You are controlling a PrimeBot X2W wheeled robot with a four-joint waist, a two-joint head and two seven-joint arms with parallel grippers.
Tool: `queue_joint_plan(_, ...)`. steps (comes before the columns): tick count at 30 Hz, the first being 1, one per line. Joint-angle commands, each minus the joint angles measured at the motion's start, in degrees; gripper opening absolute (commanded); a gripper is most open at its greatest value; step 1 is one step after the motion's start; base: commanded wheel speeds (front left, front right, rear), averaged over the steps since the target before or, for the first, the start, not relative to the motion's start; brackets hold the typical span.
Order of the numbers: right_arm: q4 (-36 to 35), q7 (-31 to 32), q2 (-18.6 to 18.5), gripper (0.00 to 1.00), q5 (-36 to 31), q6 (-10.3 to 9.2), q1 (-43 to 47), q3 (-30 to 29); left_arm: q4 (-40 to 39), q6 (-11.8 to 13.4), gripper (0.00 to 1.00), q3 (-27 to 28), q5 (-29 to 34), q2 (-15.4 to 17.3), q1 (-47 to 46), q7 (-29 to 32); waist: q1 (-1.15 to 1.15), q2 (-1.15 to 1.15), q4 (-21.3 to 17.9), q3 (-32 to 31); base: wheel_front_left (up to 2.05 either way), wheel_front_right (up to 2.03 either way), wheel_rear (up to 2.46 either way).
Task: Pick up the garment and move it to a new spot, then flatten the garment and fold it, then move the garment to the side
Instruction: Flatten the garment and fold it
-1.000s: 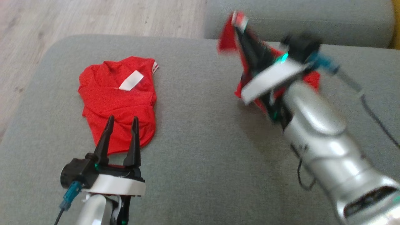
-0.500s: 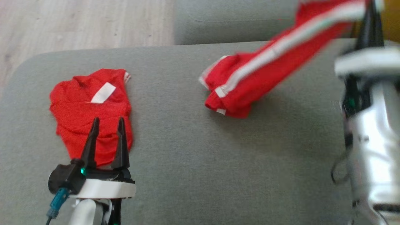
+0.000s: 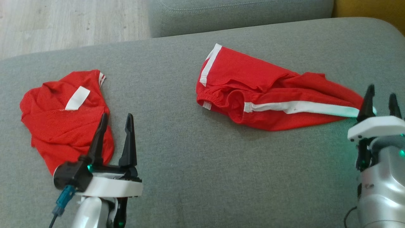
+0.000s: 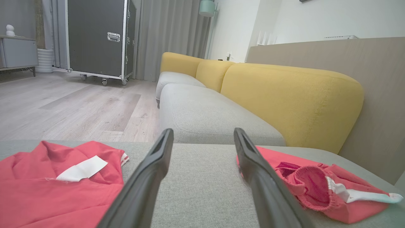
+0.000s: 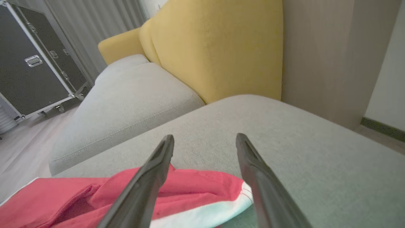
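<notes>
- Shorts, red (image 3: 259,85) with a white side stripe (image 3: 303,107), are seen lying loosely rumpled on a wide grey cushion (image 3: 190,164), right of its middle in the head view.
- The elastic waistband is turned towards the cushion's centre, and the leg is stretched out towards the robot's right.
- The right gripper (image 3: 381,91) is placed at the far end of that leg. Its two dark fingers are spread wide apart, and nothing is pinched between them.
- In the right wrist view, the leg hem of the red shorts (image 5: 196,186) is seen lying flat on the cushion under and between the parted fingers of the right gripper (image 5: 205,136) (whether a finger touches the cloth cannot be told).
- The left gripper (image 3: 116,116) is held low at the near left, with its fingers also spread and empty.
- A second garment, a crumpled red top (image 3: 63,129) with a white label (image 3: 77,98), is seen just beyond the left gripper, well apart from the shorts.
- In the left wrist view, the red top (image 4: 47,196) is shown at lower left and the red shorts (image 4: 316,186) at lower right, with bare cushion between the fingers.
- A yellow sofa back (image 4: 284,95) and a pale wooden floor (image 3: 63,25) are seen beyond.
</notes>
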Motion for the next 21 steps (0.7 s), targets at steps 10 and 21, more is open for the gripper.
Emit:
queue_joint_plan(10,-26.0,-1.7,0.1,1.0,1.9,-0.04,5.8,23.4,-1.4,-0.3,1.0,1.1,-0.2,0.7,-2.3,-0.4,-0.01,0.0,1.7,-1.2,0.0,0.0,0.0)
queue_joint_plan(21,-34.4,-1.7,0.1,1.0,2.6,-0.04,17.2,37.6,-1.3,-0.3,1.0,0.7,-0.4,0.5,-1.5,-0.4,-0.01,0.0,4.9,-1.2,0.0,0.0,0.0)
